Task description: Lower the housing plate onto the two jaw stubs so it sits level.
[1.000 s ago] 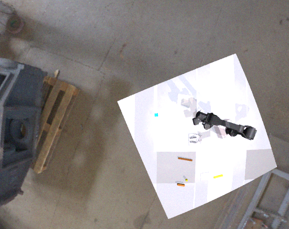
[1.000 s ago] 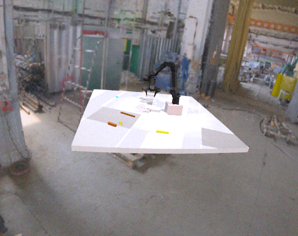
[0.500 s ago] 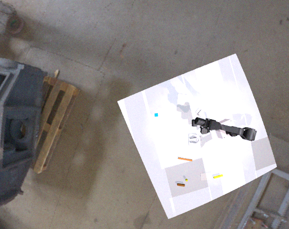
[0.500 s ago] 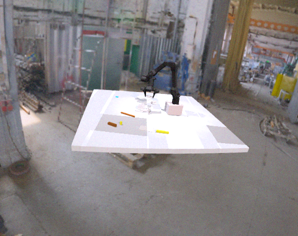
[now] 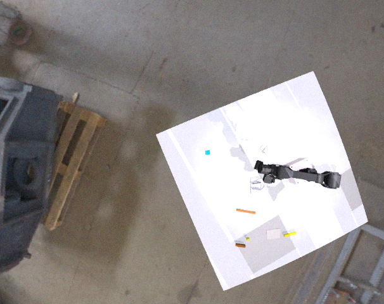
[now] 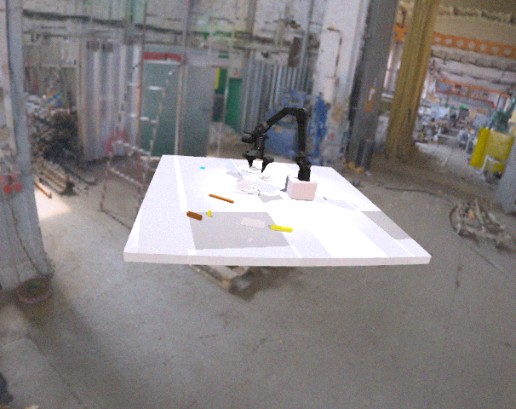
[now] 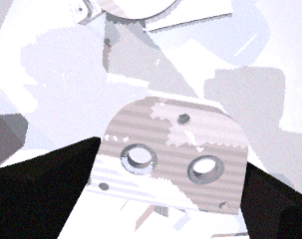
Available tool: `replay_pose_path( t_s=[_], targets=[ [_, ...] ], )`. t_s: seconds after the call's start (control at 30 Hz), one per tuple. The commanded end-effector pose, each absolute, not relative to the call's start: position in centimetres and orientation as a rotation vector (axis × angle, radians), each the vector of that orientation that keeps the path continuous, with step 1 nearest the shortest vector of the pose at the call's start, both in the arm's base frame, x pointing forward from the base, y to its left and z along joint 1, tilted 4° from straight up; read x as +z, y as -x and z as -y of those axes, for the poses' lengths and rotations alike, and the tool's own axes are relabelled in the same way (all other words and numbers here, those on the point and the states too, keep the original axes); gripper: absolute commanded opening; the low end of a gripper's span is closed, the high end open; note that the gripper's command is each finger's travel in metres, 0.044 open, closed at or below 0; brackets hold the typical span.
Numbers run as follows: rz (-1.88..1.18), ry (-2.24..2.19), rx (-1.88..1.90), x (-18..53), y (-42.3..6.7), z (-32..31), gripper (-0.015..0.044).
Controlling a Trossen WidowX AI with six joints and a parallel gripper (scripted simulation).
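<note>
The pale housing plate [image 7: 174, 171] [image 6: 256, 164] has a rounded top edge, two large holes and several small ones. My gripper [image 7: 168, 155] [image 6: 256, 167] [image 5: 263, 171] is shut on the plate, one black finger at each side edge. It holds the plate above the table; the arm hides the plate in the top view. A white assembly [image 5: 256, 183] [image 6: 248, 188] stands on the table beside the gripper, with the plate apart from it. A round white part with a small bracket shows at the top of the wrist view. Jaws, pins and stubs are too washed out to tell apart.
An orange rod [image 5: 245, 211] [image 6: 221, 198], a brown block [image 5: 240, 245] [image 6: 194, 216], a small yellow piece [image 5: 247, 239] [image 6: 209, 213], a yellow bar [image 5: 289, 234] [image 6: 281, 228], a pale flat tile [image 5: 273, 234] [image 6: 253, 221] and a cyan square [image 5: 207, 152] [image 6: 202, 167] lie on the table.
</note>
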State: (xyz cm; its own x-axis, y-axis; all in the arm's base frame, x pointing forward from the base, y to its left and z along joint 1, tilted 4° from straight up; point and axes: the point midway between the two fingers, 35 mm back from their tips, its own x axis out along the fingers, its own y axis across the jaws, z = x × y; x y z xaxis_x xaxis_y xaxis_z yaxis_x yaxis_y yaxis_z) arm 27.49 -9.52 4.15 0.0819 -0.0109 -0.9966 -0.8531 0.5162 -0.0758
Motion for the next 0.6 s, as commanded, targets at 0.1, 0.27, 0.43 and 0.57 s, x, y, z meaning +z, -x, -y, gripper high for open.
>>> replay_pose_path(
  t_s=[0.1, 0.27, 0.43, 0.57],
  targets=[
    [-1.393, 0.71, 0.631, 4.2, -27.8, 7.8, 0.0351],
    [-1.414, 0.627, 0.555, 4.2, -28.0, 6.7, 0.0351],
    [-1.433, 0.543, 0.479, 4.2, -28.1, 5.5, 0.0351],
    [-1.445, 0.476, 0.418, 4.2, -28.1, 4.5, 0.0351]
  ],
)
